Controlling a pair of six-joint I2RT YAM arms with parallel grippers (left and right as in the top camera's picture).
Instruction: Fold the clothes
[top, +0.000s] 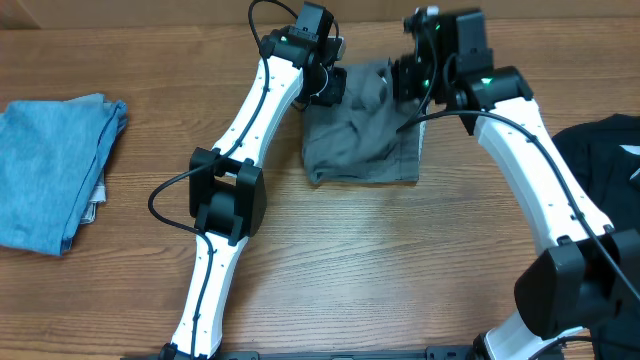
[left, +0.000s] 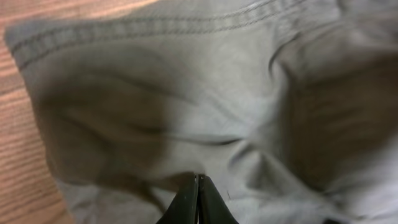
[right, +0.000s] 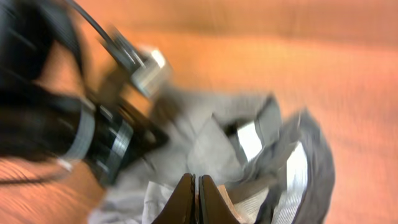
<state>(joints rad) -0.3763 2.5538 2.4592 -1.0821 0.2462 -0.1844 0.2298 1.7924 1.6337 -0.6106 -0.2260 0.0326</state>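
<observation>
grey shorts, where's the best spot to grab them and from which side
Probably the rumpled far edge of the grey shorts, near its corners, coming down from above. That side is bunched and raised, giving folds to pinch, while the near edge lies flat on the table.

You have one pair of grey shorts (top: 360, 135), one light-blue folded garment (top: 50, 170), one black shirt (top: 600, 160), and two arms: a left arm (top: 250, 120) and a right arm (top: 540, 170).

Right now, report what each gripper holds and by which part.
Left gripper: jaws shut at the grey shorts' far edge; right gripper: jaws shut in the air, well above the grey shorts; whether fabric is pinched cannot be told.
</observation>
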